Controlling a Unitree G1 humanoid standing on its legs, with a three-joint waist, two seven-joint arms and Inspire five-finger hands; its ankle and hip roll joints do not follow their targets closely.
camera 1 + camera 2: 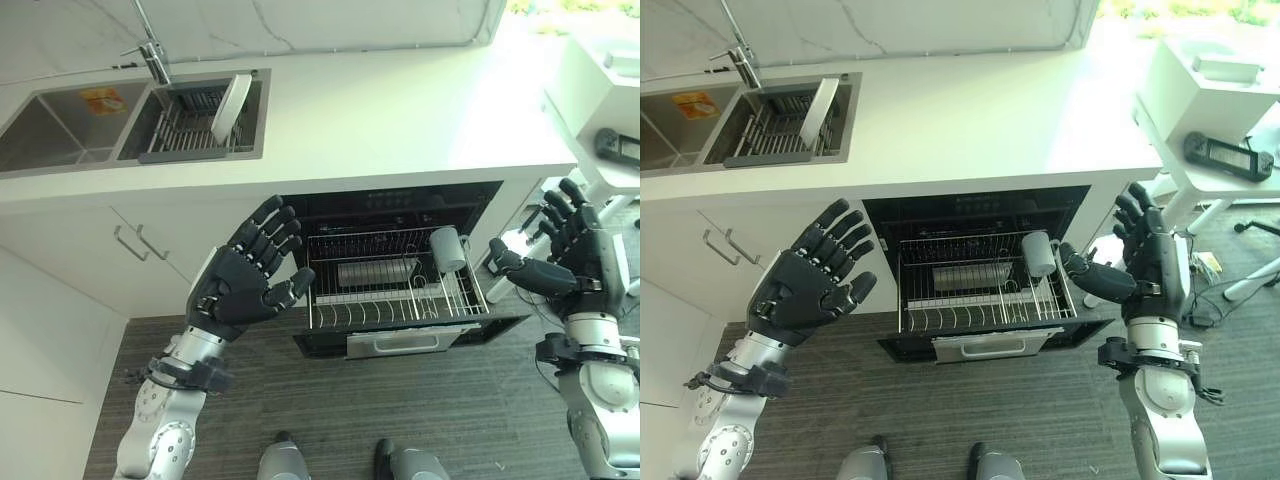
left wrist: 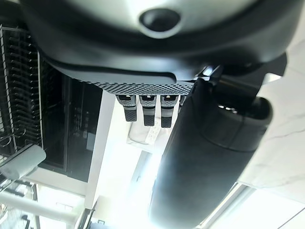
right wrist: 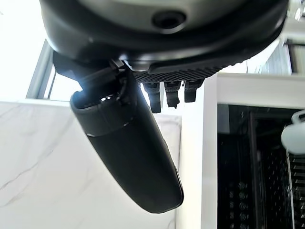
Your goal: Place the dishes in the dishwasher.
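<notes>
A white plate [image 1: 231, 108] stands on edge in the dark drying rack [image 1: 185, 128] inside the right sink basin. Below the counter the dishwasher [image 1: 400, 205] is open with its wire rack [image 1: 392, 290] pulled out; a grey cup [image 1: 447, 248] lies at the rack's right side and a light grey flat panel shows through the wires in the middle. My left hand [image 1: 245, 280] is raised in front of the rack's left end, open, holding nothing. My right hand [image 1: 565, 255] hovers right of the rack, open and empty.
The white counter [image 1: 400, 110] runs above the dishwasher, with a faucet [image 1: 150, 50] and a second basin [image 1: 60, 125] at the left. Cabinet doors with handles [image 1: 135, 243] stand left of the dishwasher. A white table [image 1: 1210, 110] with a black controller [image 1: 1228, 155] stands at the right.
</notes>
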